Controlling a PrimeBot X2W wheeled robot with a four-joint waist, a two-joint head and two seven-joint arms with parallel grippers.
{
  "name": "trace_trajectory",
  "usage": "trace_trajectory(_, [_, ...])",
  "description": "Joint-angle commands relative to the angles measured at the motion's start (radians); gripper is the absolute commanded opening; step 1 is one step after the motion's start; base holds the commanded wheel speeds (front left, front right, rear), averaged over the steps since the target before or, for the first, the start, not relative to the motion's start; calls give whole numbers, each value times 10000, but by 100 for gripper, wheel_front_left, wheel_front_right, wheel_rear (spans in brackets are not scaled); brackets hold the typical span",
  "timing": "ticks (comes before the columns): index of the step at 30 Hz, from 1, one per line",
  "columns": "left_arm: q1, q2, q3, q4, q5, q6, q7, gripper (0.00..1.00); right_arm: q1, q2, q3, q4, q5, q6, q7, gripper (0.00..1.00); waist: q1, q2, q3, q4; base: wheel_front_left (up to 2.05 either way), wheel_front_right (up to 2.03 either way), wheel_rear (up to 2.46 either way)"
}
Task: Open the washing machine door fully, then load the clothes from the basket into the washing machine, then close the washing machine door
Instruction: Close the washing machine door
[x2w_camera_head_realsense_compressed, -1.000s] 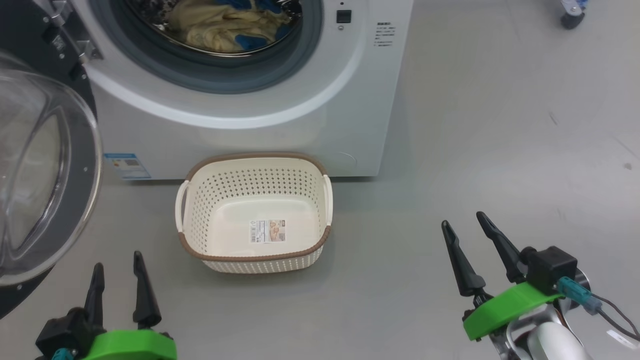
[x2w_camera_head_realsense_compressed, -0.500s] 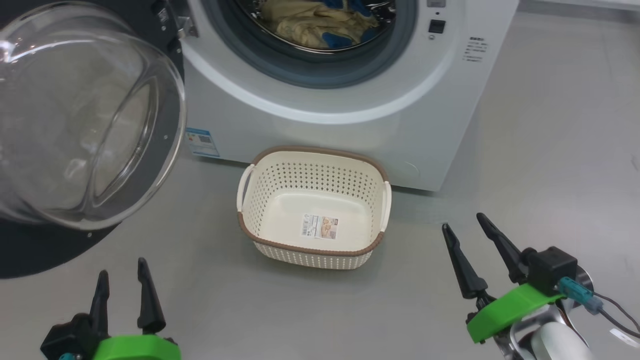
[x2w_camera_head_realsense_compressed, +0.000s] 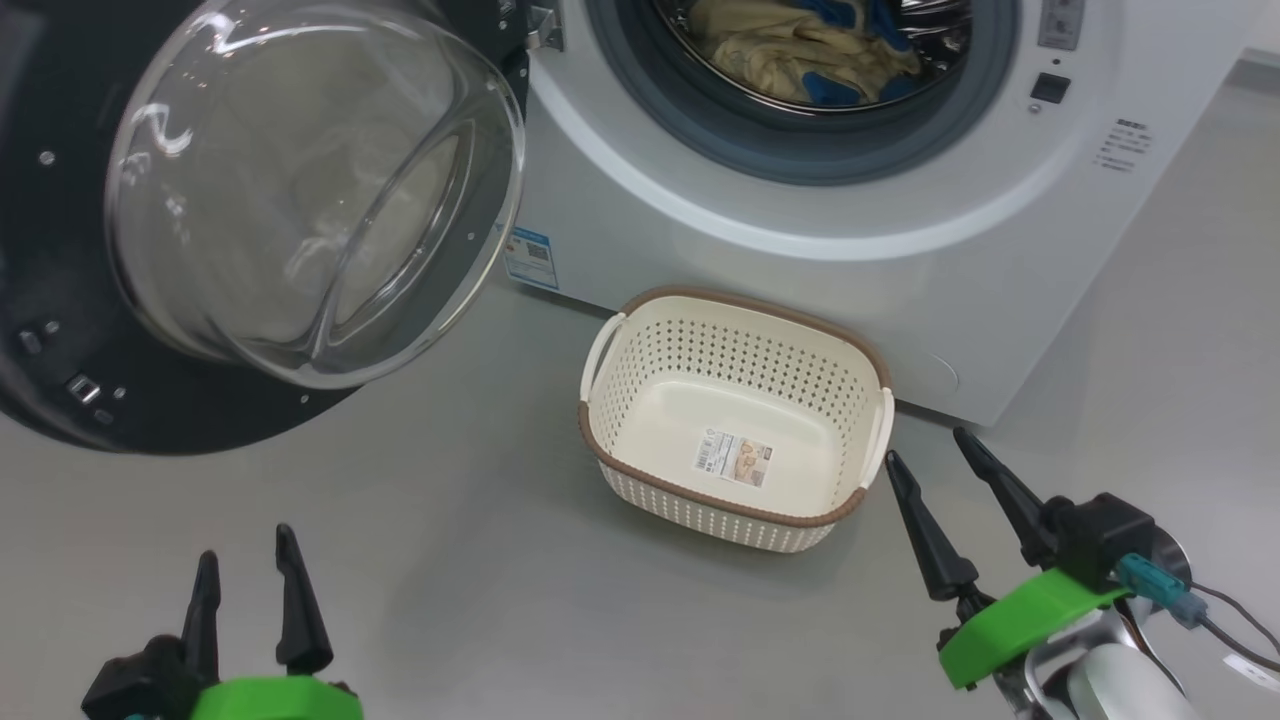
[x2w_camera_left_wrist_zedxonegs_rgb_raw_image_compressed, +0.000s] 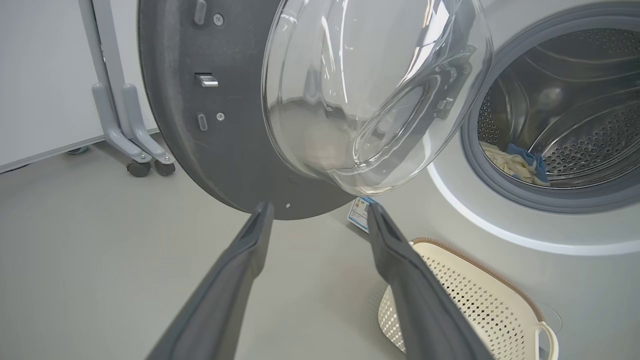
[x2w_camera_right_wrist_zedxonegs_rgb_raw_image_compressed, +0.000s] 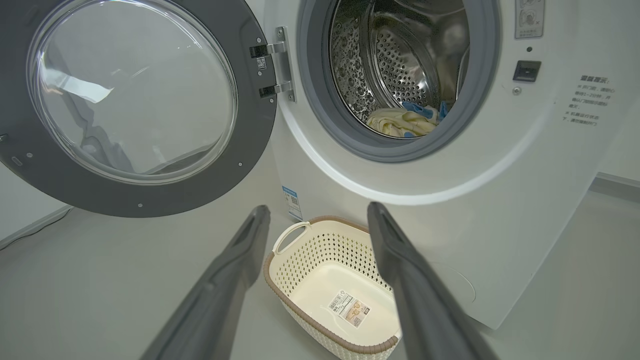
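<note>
The white washing machine (x2w_camera_head_realsense_compressed: 900, 270) stands at the top of the head view with its door (x2w_camera_head_realsense_compressed: 300, 190) swung wide open to the left, black ring and bulging glass facing me. Pale-yellow clothes (x2w_camera_head_realsense_compressed: 780, 50) with blue patches lie inside the steel drum, also seen in the right wrist view as clothes (x2w_camera_right_wrist_zedxonegs_rgb_raw_image_compressed: 400, 122). The cream basket (x2w_camera_head_realsense_compressed: 850, 350) sits on the floor before the machine, with just a label sticker on its bottom. My left gripper (x2w_camera_head_realsense_compressed: 245, 560) is open at the lower left, below the door. My right gripper (x2w_camera_head_realsense_compressed: 925, 445) is open, just right of the basket.
Grey floor (x2w_camera_head_realsense_compressed: 480, 560) stretches between me and the machine. A grey wheeled stand leg (x2w_camera_left_wrist_zedxonegs_rgb_raw_image_compressed: 132, 130) rises left of the door against a white wall. The open door overhangs the floor at the left; a blue energy label (x2w_camera_head_realsense_compressed: 530, 255) sits low on the machine's front.
The whole head view has shifted: machine, door and basket slid rightward in the picture, so the camera turned left. Both grippers keep their places in the view and stay open.
</note>
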Motion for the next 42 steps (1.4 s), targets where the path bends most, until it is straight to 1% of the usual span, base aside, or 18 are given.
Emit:
trace_trajectory(1, [-96, 97, 288, -391, -47, 74, -109, 100, -415, -154, 211, -268, -49, 37, -67, 100, 0, 0, -36, 237, 0, 0, 0])
trace_trajectory(7, [-8, 97, 300, -401, -152, 123, -109, 100, -431, -212, 327, -228, -40, 37, -67, 100, 0, 0, -97, 688, 0, 0, 0])
trace_trajectory(14, [83, 97, 236, -466, -254, 202, -109, 100, -435, -246, 369, -208, -39, 37, -67, 100, 0, 0, -131, 1007, 0, 0, 0])
trace_trajectory(26, [119, 97, 318, -490, -312, 210, -109, 100, -429, -238, 402, -218, -51, 37, -67, 100, 0, 0, -95, 1162, 0, 0, 0])
trace_trajectory(30, [142, 97, 381, -484, -433, 284, -109, 100, -440, -230, 417, -217, -56, 37, -67, 100, 0, 0, -79, 1155, 0, 0, 0])
trace_trajectory(31, [148, 97, 394, -449, -532, 290, -109, 69, -444, -232, 434, -217, -51, 37, -67, 100, 0, 0, -74, 1145, 0, 0, 0])
trace_trajectory(32, [153, 97, 438, -423, -625, 319, -109, 31, -450, -233, 450, -214, -43, 37, -67, 100, 0, 0, -71, 1133, 0, 0, 0])
trace_trajectory(33, [158, 97, 525, -429, -781, 374, -109, 0, -455, -232, 458, -210, -34, 37, -67, 100, 0, 0, -73, 1119, 0, 0, 0])
trace_trajectory(35, [175, 97, 830, -425, -1138, 436, -109, 0, -463, -222, 459, -205, -20, 37, -67, 100, 0, 0, -69, 1084, 0, 0, 0])
trace_trajectory(37, [168, 97, 1267, -376, -1496, 387, -109, 0, -464, -214, 452, -208, -15, 37, -67, 100, 0, 0, -55, 1048, 0, 0, 0])
trace_trajectory(40, [112, 97, 2091, -296, -1962, 225, -109, 0, -457, -193, 432, -214, -19, 37, -67, 100, 0, 0, -25, 982, 0, 0, 0])
trace_trajectory(42, [27, 97, 2751, -154, -2246, 23, -109, 0, -451, -187, 415, -220, -19, 37, -67, 100, 0, 0, -10, 943, 0, 0, 0])
